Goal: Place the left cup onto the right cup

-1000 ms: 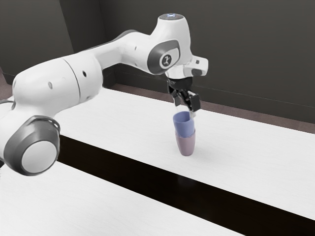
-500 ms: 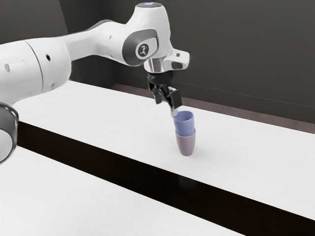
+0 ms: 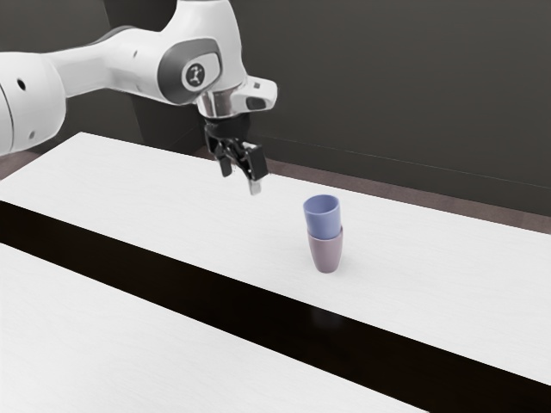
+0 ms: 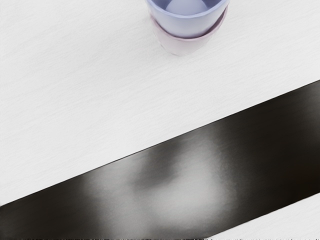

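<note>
White table [image 3: 448, 284]: jaws apart, empty, clear of blue cup [image 3: 321, 215].

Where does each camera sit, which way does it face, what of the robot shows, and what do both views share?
Exterior view: beside the arm, above table height, facing down across the white table and its black band at the light blue tapered cup nested in the pink tapered cup; the white arm enters from upper left, open jaws hanging apart from the cups.
Wrist view: on the hand, facing down at the table, band and both cups.
Shared: both cups, the table, the band.
</note>
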### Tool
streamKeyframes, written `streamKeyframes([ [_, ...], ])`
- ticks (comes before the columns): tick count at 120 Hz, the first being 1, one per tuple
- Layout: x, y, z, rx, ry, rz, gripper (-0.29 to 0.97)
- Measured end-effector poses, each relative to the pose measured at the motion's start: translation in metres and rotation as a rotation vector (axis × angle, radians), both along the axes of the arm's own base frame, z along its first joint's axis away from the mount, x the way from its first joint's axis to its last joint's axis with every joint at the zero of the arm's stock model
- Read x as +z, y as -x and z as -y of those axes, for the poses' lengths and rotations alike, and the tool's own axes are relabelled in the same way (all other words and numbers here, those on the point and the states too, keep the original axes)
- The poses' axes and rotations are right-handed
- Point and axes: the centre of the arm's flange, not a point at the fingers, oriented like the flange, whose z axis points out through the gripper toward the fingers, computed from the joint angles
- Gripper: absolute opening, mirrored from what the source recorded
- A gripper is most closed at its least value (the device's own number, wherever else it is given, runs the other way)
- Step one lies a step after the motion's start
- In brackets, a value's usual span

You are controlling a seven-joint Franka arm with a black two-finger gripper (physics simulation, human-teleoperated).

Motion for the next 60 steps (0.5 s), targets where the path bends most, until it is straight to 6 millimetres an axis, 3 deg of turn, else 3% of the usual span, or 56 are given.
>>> streamKeyframes([
  [23, 0.028, 0.006, -0.033, 0.048, -0.008, 0.041, 0.68],
  [60, 0.064, 0.021, -0.049, 0.064, -0.005, 0.079, 0.68],
])
